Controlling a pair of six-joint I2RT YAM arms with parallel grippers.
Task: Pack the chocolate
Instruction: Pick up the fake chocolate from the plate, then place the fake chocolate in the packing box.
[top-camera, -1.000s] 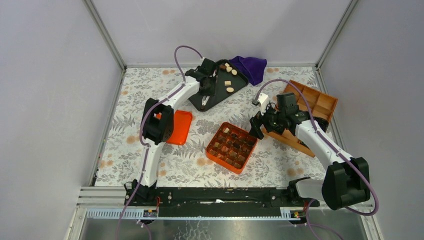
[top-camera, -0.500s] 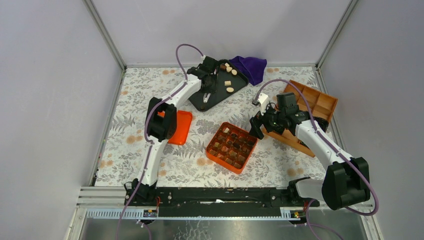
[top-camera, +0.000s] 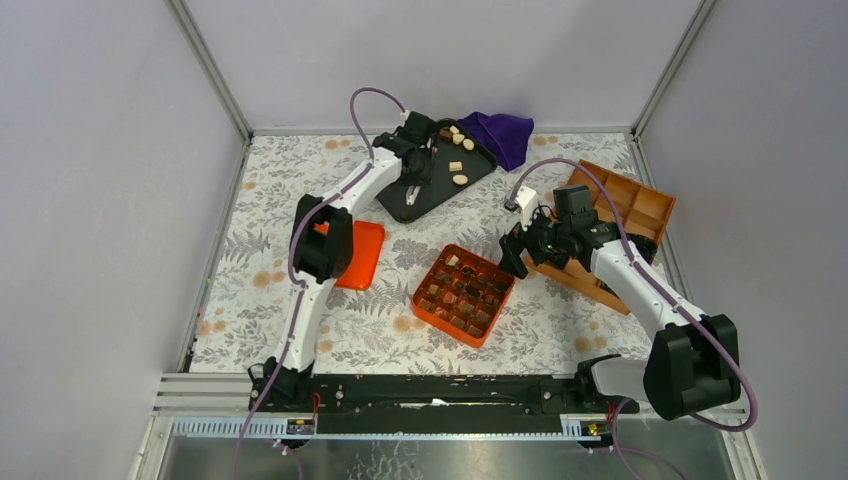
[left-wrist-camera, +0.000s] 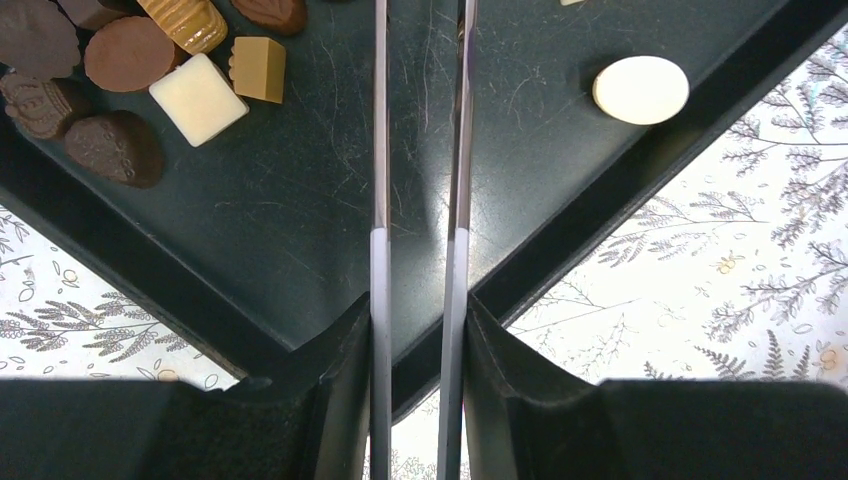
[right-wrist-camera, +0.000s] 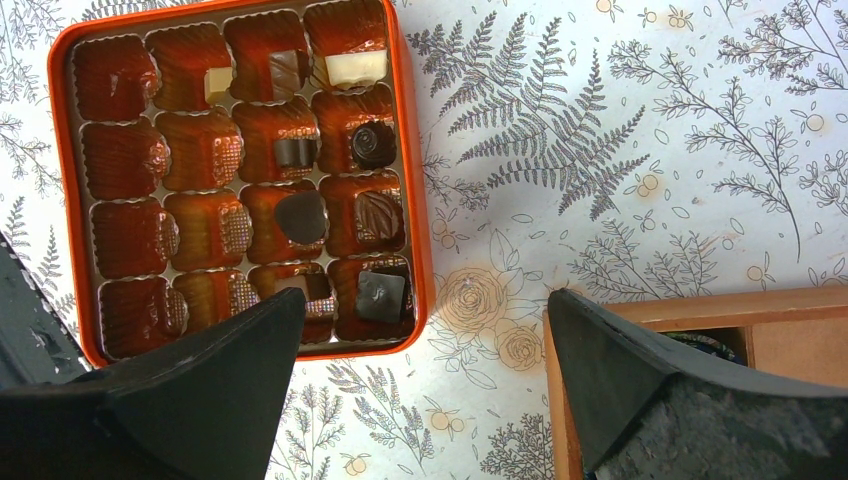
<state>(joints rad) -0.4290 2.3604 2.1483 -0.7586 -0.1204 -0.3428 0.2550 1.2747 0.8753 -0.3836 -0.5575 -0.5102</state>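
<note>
Loose chocolate (left-wrist-camera: 120, 70) in brown and cream pieces lies on a black tray (left-wrist-camera: 300, 200), with one white oval piece (left-wrist-camera: 640, 89) apart at the right. My left gripper (left-wrist-camera: 418, 310) is over that tray (top-camera: 440, 190), shut on a pair of thin metal tweezers (left-wrist-camera: 380, 150). The blades stand slightly apart with nothing between them where they show, and their tips are out of view. The orange compartment box (top-camera: 464, 294) holds several chocolates (right-wrist-camera: 301, 217). My right gripper (right-wrist-camera: 425, 310) hangs open and empty over the table beside the box (right-wrist-camera: 424, 200).
An orange lid (top-camera: 358, 255) lies left of the box. A wooden divided box (top-camera: 615, 215) stands at the right, its edge (right-wrist-camera: 650, 305) under my right finger. A purple cloth (top-camera: 500, 135) sits behind the black tray.
My left gripper has shifted a little to the right over the black tray with the tweezers in it. The right arm has not moved.
</note>
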